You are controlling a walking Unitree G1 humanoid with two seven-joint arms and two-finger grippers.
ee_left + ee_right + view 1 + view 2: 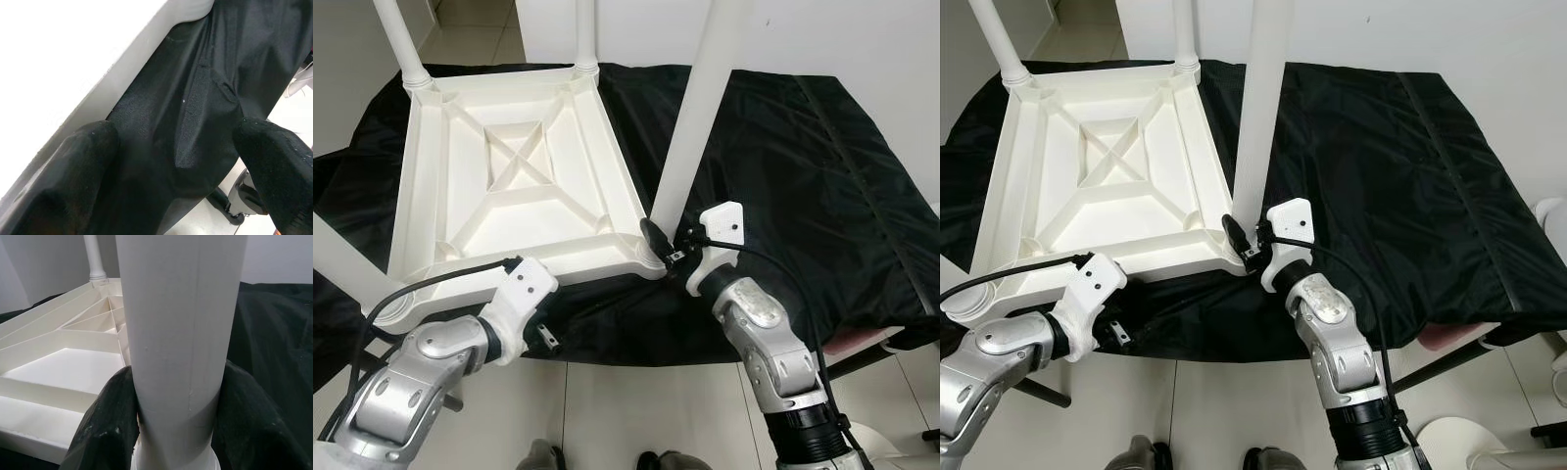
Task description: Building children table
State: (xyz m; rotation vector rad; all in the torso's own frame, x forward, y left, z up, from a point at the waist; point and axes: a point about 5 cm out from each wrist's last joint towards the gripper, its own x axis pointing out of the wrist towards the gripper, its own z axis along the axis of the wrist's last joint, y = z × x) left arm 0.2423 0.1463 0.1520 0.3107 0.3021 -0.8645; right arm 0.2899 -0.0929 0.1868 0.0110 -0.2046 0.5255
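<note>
A white plastic children's table (pixel 519 176) lies upside down on a black cloth, its ribbed underside facing up. White legs stand up from its corners: two at the far side (pixel 399 39) (pixel 586 34), one at the near left (pixel 342 259). My right gripper (pixel 664 240) is shut on the near-right leg (pixel 695 108) just above its socket; both black fingers (pixel 105 426) press against the leg (pixel 181 333). My left gripper (pixel 181 166) is open at the table's near-left edge, its fingers (pixel 73 171) spread over the cloth beside the white rim (pixel 73 58).
The black cloth (pixel 822 176) covers a low surface and hangs over its near edge. Pale tiled floor (pixel 636 411) lies below, with white objects at the far right (pixel 1552 215). A white wall runs behind.
</note>
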